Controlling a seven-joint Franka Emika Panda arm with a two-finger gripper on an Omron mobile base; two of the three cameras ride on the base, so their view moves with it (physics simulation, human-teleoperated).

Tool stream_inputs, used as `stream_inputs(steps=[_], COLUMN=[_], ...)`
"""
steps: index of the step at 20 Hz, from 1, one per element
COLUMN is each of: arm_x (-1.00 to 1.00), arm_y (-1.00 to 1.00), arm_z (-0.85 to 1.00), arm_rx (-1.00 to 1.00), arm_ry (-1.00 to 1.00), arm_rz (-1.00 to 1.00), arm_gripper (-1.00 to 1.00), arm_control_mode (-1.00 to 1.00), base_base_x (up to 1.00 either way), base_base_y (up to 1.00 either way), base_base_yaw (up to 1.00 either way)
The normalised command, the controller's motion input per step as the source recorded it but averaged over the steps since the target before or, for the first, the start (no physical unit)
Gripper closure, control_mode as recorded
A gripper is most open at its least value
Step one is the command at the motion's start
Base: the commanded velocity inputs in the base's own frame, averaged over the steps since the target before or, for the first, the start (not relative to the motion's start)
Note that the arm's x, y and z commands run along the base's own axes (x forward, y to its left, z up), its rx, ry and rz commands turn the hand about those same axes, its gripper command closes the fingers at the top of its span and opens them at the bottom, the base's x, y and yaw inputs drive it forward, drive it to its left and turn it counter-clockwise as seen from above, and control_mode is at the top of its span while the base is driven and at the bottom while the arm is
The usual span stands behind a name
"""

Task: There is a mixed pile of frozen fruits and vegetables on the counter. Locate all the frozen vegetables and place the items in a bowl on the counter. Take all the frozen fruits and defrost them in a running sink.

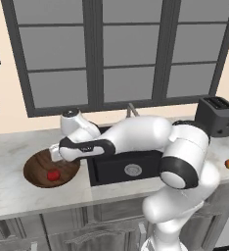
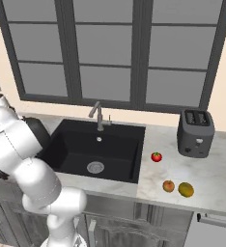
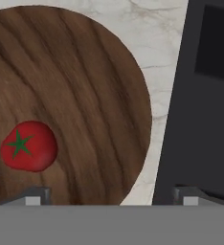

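The dark wooden bowl (image 1: 37,169) sits on the pale marble counter (image 1: 9,188) left of the black sink (image 1: 131,169). One red tomato-like vegetable (image 1: 53,175) lies inside it. My gripper (image 1: 54,156) hangs open just above the bowl's right side, with nothing between its fingers. In the hand view the tomato (image 3: 28,146) rests on the bowl's grain (image 3: 85,86), left of my gripper (image 3: 111,196). Right of the sink (image 2: 93,149), a second red vegetable (image 2: 156,157), an orange fruit (image 2: 168,185) and a yellow-green fruit (image 2: 186,189) lie on the counter (image 2: 209,169).
A dark toaster (image 2: 196,132) stands at the back right of the counter. The brushed-metal faucet (image 2: 99,116) rises behind the sink, below a large window. My arm stretches across the sink's front toward the bowl.
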Motion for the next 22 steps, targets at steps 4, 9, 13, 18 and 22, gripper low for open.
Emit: stream_inputs(steps=[4, 9, 13, 18, 22], arm_x=[0.0, 0.0, 0.0, 0.0, 0.0], arm_y=[-0.38, -0.38, -0.38, -0.42, -0.41], arm_z=[0.1, 0.05, 0.0, 0.0, 0.0], arm_rx=[0.0, 0.0, 0.0, 0.0, 0.0], arm_ry=[0.0, 0.0, 0.0, 0.0, 0.0], arm_rz=[0.0, 0.0, 0.0, 0.0, 0.0], arm_gripper=[-1.0, -1.0, -1.0, -1.0, -1.0], arm_control_mode=[-1.0, -1.0, -1.0, -1.0, -1.0], base_base_x=[0.0, 0.0, 0.0, 0.0, 0.0], base_base_y=[0.0, 0.0, 0.0, 0.0, 0.0], base_base_yaw=[0.0, 0.0, 0.0, 0.0, 0.0])
